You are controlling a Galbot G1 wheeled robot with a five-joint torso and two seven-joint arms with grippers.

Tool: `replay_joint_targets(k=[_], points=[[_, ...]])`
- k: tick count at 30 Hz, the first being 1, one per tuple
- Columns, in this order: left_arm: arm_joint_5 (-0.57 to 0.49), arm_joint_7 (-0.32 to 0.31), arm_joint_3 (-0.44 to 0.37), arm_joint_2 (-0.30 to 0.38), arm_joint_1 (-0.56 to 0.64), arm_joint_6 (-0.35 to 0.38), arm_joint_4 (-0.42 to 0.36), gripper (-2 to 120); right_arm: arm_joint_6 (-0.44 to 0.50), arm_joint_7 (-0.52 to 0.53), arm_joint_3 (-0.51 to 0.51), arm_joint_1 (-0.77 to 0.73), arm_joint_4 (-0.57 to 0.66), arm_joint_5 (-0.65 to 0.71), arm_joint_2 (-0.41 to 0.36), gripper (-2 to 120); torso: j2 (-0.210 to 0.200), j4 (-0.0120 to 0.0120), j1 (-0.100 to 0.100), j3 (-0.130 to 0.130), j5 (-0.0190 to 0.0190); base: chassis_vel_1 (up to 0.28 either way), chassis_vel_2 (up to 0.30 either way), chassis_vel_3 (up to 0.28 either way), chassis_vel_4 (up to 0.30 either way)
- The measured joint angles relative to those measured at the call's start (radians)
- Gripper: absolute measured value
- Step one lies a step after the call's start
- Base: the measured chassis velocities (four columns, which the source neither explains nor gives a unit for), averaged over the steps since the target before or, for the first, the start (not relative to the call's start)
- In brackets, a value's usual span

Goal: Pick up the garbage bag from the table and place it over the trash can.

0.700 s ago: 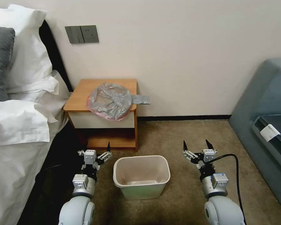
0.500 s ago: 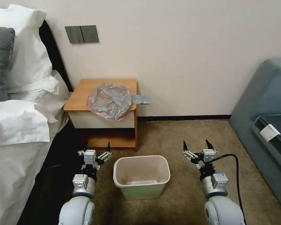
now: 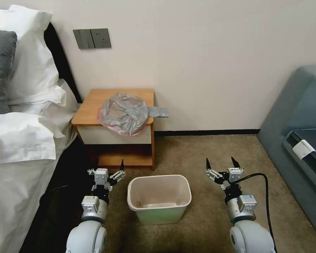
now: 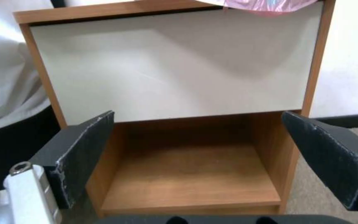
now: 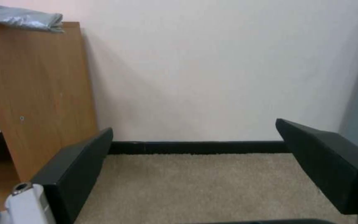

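Grey and crinkly, the garbage bag (image 3: 124, 113) lay on the orange-brown tabletop (image 3: 91, 105), sagging over its front edge, a folded strip poking past the right side. The cream trash can (image 3: 159, 198) stood on the carpet (image 3: 200, 158) before the bedside table. Left claw (image 3: 109, 168) and right claw (image 3: 221, 163) flanked the bin, both spread open and holding nothing.

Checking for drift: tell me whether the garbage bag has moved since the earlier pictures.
No. The garbage bag lies at the same front corner of the table.
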Motion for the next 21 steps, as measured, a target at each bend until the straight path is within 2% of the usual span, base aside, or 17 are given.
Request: replay_joint_targets(k=[4, 8, 10, 11, 14, 15, 17, 18, 21], points=[[-0.001, 0.0, 0.0, 0.0, 0.002, 0.001, -0.005, 100, 0.0, 0.0, 0.0, -0.003, 0.005, 0.001, 0.0, 100, 0.0, 0.0, 0.0, 0.0, 0.0, 0.0, 0.0, 0.0, 0.0], [-0.015, -0.005, 0.002, 0.0, 0.027, 0.009, -0.059, 100, -0.005, 0.008, 0.002, -0.034, 0.062, 0.014, 0.001, 100, 0.0, 0.0, 0.0, 0.0, 0.0, 0.0, 0.0, 0.0, 0.0], [-0.042, -0.019, 0.008, -0.001, 0.072, 0.025, -0.155, 100, -0.018, 0.023, 0.007, -0.092, 0.164, 0.038, 0.003, 100, 0.0, 0.0001, 0.0, 0.0, 0.0, 0.0, 0.0, 0.0, 0.0], [-0.042, -0.019, 0.008, -0.001, 0.072, 0.025, -0.155, 100, -0.018, 0.023, 0.007, -0.092, 0.164, 0.038, 0.003, 100, 0.0, 0.0001, 0.0, 0.0, 0.0, 0.0, 0.0, 0.0, 0.0], [-0.073, -0.036, 0.014, -0.002, 0.125, 0.046, -0.271, 100, -0.034, 0.041, 0.013, -0.159, 0.284, 0.067, 0.006, 100, 0.0, 0.0, 0.0, 0.0, 0.0, 0.0, 0.0, 0.0, 0.0], [-0.073, -0.036, 0.014, -0.002, 0.125, 0.046, -0.271, 100, -0.034, 0.041, 0.013, -0.159, 0.284, 0.067, 0.006, 100, 0.0, 0.0, 0.0, 0.0, 0.0, 0.0, 0.0, 0.0, 0.0], [-0.096, -0.048, 0.017, -0.003, 0.162, 0.06, -0.351, 100, -0.044, 0.053, 0.017, -0.208, 0.37, 0.087, 0.008, 100, 0.0, -0.0001, 0.0, 0.0, -0.0001, 0.0, 0.0, 0.0, 0.0], [-0.096, -0.048, 0.017, -0.003, 0.162, 0.06, -0.351, 100, -0.044, 0.053, 0.017, -0.208, 0.37, 0.087, 0.008, 100, 0.0, -0.0001, 0.0, 0.0, -0.0001, 0.0, 0.0, 0.0, 0.0], [-0.134, -0.06, 0.022, 0.004, 0.214, 0.089, -0.45, 100, -0.05, 0.058, 0.019, -0.228, 0.405, 0.096, 0.009, 100, 0.0, 0.0, 0.0, 0.0, 0.0002, 0.0, 0.0, 0.0, 0.0]])
